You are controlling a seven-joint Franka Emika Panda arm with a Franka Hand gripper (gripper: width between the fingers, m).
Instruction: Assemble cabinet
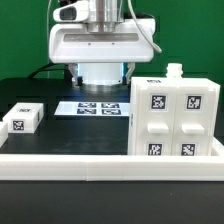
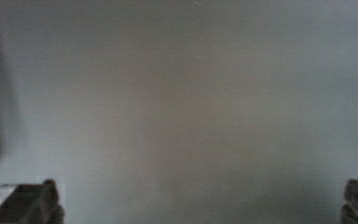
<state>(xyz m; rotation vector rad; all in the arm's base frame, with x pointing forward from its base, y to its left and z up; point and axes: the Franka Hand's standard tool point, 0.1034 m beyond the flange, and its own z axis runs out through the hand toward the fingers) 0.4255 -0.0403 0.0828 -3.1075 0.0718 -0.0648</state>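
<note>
Wrist view: the hand [image 2: 195, 203] spread wide and empty (probably ready to grasp); exterior view: cabinet [image 1: 172, 118] upright showing 4 tags [image 1: 157, 101]

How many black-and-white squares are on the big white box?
4 on the near face of the box: two above, two below. Other faces may hide more.

A plain green backdrop [image 1: 22, 35] fills the upper frame behind a black worktop [image 1: 75, 132], edged by a white rail [image 1: 100, 165] along the bottom.
</note>
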